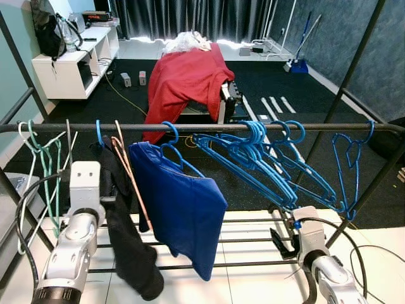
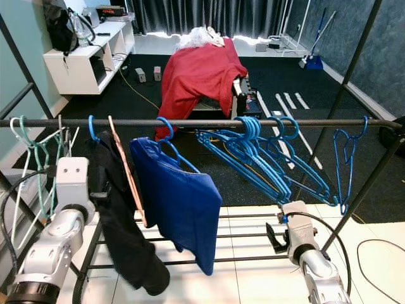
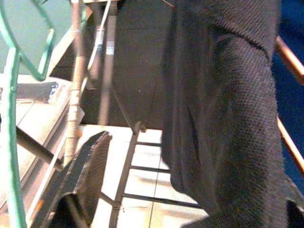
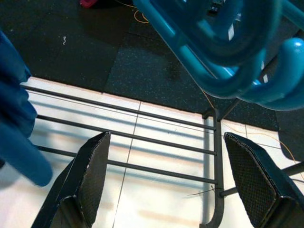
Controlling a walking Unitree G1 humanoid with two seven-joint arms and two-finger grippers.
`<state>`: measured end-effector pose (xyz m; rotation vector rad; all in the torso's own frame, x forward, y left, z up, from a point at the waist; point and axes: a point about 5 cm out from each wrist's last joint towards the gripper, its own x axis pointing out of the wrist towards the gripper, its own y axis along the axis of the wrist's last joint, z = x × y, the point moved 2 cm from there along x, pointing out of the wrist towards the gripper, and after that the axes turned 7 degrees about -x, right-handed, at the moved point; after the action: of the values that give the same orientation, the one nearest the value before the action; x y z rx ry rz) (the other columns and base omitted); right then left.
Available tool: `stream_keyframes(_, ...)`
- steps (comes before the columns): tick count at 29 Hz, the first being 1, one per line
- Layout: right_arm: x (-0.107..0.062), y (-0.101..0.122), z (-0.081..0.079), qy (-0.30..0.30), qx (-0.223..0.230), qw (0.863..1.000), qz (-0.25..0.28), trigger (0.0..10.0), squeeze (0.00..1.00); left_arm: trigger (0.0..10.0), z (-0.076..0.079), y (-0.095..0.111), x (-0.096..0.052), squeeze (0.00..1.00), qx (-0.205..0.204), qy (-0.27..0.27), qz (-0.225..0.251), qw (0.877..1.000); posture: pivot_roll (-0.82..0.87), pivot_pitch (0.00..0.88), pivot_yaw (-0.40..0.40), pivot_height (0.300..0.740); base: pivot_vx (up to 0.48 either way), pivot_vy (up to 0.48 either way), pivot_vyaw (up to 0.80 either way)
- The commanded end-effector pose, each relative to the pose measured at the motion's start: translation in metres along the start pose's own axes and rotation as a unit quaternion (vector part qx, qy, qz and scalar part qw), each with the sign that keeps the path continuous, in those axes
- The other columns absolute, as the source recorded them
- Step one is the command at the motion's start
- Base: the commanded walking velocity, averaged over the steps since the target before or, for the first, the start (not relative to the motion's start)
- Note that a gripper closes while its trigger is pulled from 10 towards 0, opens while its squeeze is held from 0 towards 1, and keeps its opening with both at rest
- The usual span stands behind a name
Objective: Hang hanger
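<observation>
A black rail [image 1: 209, 126] runs across the clothes rack. From left to right it carries green and white hangers [image 1: 45, 158], a black garment [image 1: 130, 240] on a blue hook, a copper hanger [image 1: 130, 174], a blue shirt [image 1: 183, 209] on a blue hanger, and several empty blue hangers [image 1: 266, 164]. My left arm [image 1: 79, 215] is raised beside the black garment. My left gripper [image 3: 190, 209] is open, and the garment [image 3: 223, 109] hangs close in front of its fingers [image 3: 88, 175]. My right gripper [image 4: 168, 185] is open and empty, low under the empty blue hangers [image 4: 223, 52].
The rack's lower bars [image 1: 247, 240] cross over the white tiled floor. Beyond the rack, a red cloth [image 1: 186, 79] covers a piece of furniture on the dark mat. A white shelf unit [image 1: 69, 63] stands at the far left. Slanted rack posts [image 1: 364, 190] rise on the right.
</observation>
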<state>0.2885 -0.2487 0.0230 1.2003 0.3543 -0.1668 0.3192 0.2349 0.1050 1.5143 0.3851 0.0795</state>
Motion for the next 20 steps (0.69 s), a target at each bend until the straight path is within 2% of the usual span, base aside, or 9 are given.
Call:
stream_keyframes(1, -0.001, 0.001, -0.001, -0.002, -0.002, 1.0, 0.003, 10.0, 0.0, 1.1, 0.011, -0.012, 0.0, 0.0, -0.029, -0.031, -0.027, 0.999, -0.09, 0.0, -0.024, 0.74, 0.0, 0.0, 0.0)
stream_keyframes(2, -0.001, 0.001, -0.001, -0.003, -0.002, 1.0, 0.003, 10.0, 0.0, 1.1, 0.017, -0.016, 0.0, 0.0, -0.052, -0.05, -0.035, 0.997, -0.09, 0.0, -0.024, 0.74, 0.0, 0.0, 0.0)
stream_keyframes(3, -0.001, 0.001, -0.001, -0.004, -0.003, 1.0, 0.003, 10.0, 0.0, 0.0, 0.025, -0.021, -0.002, 0.0, -0.061, -0.079, -0.047, 0.994, -0.09, 0.0, -0.023, 0.74, 0.0, 0.0, 0.0)
stream_keyframes(9, -0.001, 0.001, -0.002, -0.007, -0.004, 1.0, 0.004, 10.0, 0.0, 0.0, 0.038, -0.034, -0.004, 0.0, -0.059, -0.132, -0.069, 0.987, -0.1, 0.0, -0.017, 0.74, 0.0, 0.0, 0.0)
stream_keyframes(13, -0.001, 0.0, -0.002, -0.01, -0.004, 1.0, 0.004, 10.0, 0.0, 0.0, 0.035, -0.04, -0.002, 0.0, -0.047, -0.132, -0.078, 0.987, -0.1, 0.0, -0.014, 0.74, 0.0, 0.0, 0.0)
stream_keyframes(14, -0.001, 0.0, -0.002, -0.012, -0.004, 1.0, 0.004, 10.0, 0.0, 0.0, 0.025, -0.038, 0.003, 0.0, -0.036, -0.112, -0.074, 0.99, -0.1, 0.0, -0.014, 0.74, 0.0, 0.0, 0.0)
stream_keyframes(16, -0.001, 0.0, -0.002, -0.012, -0.004, 1.0, 0.004, 10.0, 0.0, 0.0, 0.022, -0.037, 0.004, 0.0, -0.032, -0.105, -0.07, 0.992, -0.1, 0.0, -0.014, 0.74, 0.0, 0.0, 0.0)
stream_keyframes(19, -0.001, 0.0, -0.002, -0.012, -0.005, 1.0, 0.005, 10.0, 0.0, 0.0, 0.006, -0.019, 0.009, 0.0, -0.033, -0.068, -0.025, 0.997, -0.1, 0.0, -0.017, 0.74, 0.0, 0.0, 0.0)
stream_keyframes(20, -0.001, 0.0, -0.002, -0.012, -0.005, 1.0, 0.005, 10.0, 0.0, 0.0, 0.006, -0.019, 0.009, 0.0, -0.033, -0.068, -0.025, 0.997, -0.1, 0.0, -0.017, 0.74, 0.0, 0.0, 0.0)
